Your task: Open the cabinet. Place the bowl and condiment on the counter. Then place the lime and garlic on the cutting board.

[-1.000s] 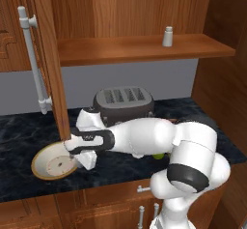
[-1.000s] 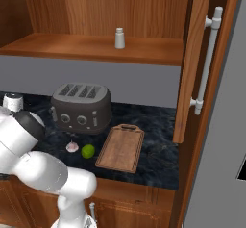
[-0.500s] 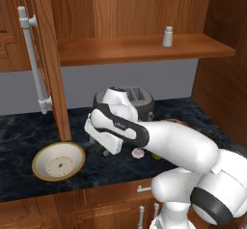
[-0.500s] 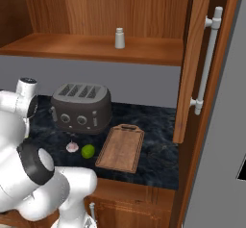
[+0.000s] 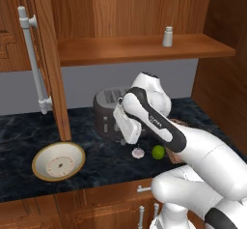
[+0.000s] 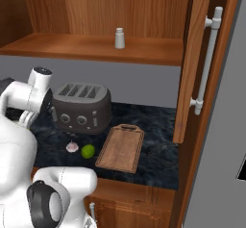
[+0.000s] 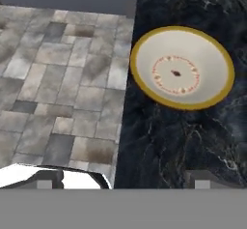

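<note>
Bowl (image 5: 59, 161) is set on the black veined worktop (image 5: 19, 136), below the open cabinet door (image 5: 48, 54), free of the claw (image 7: 120, 177), whose jaws stand apart and empty. Shaker (image 5: 167, 36), taken to be the condiment, stands upright on the cabinet shelf (image 5: 120, 49); judged next in hand. A level approach is advised, with the narrow cylinder gripped at mid-height to avoid tipping. Lime (image 5: 158, 151) and garlic (image 5: 138, 152) lie just beside each other before the toaster (image 6: 81, 107), near the rimmed wooden cutting board (image 6: 121, 147).
</note>
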